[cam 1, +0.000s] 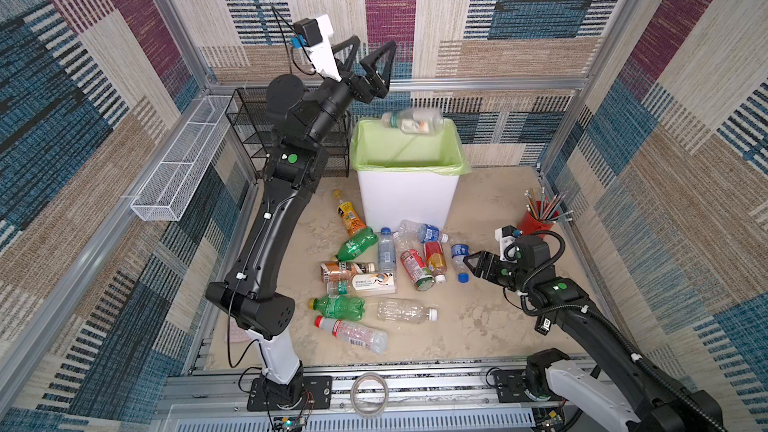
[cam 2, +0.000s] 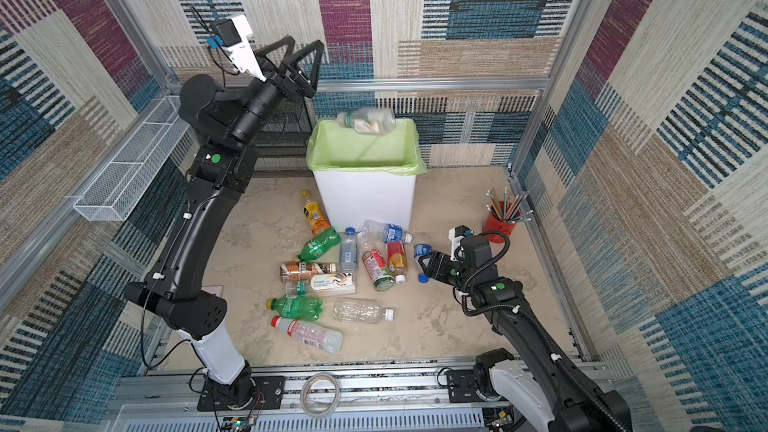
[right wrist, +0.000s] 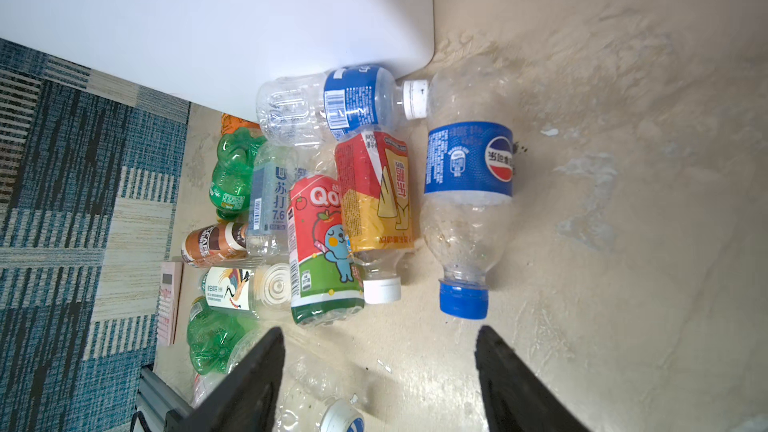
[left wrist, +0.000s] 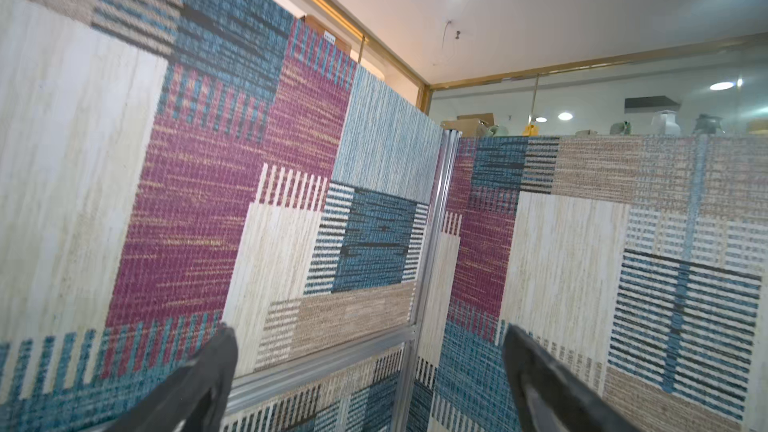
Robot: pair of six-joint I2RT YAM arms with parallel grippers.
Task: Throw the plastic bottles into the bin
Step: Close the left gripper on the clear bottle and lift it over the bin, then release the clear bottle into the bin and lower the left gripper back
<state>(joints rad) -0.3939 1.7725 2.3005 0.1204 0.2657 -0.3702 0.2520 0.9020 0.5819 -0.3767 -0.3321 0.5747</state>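
Observation:
A clear bottle (cam 1: 413, 120) (cam 2: 368, 120) with a white label hangs blurred in mid-air over the back rim of the bin (cam 1: 407, 197) (cam 2: 365, 197), a white bin lined with a light-green bag. My left gripper (cam 1: 374, 41) (cam 2: 306, 40) (left wrist: 368, 328) is open and empty, raised high to the upper left of the bin, facing the patterned wall. Several plastic bottles (cam 1: 374, 272) lie on the floor before the bin. My right gripper (cam 1: 467, 268) (cam 2: 422, 268) (right wrist: 380, 330) is open, low, just short of the blue cap of a clear blue-labelled bottle (right wrist: 467, 168) (cam 1: 459, 253).
A red cup of pencils (cam 1: 536, 218) stands behind my right arm. A black mesh rack (cam 1: 249, 126) and a long white wire basket (cam 1: 178, 176) sit left of the bin. A tape roll (cam 1: 369, 392) lies on the front rail. Patterned walls enclose the floor.

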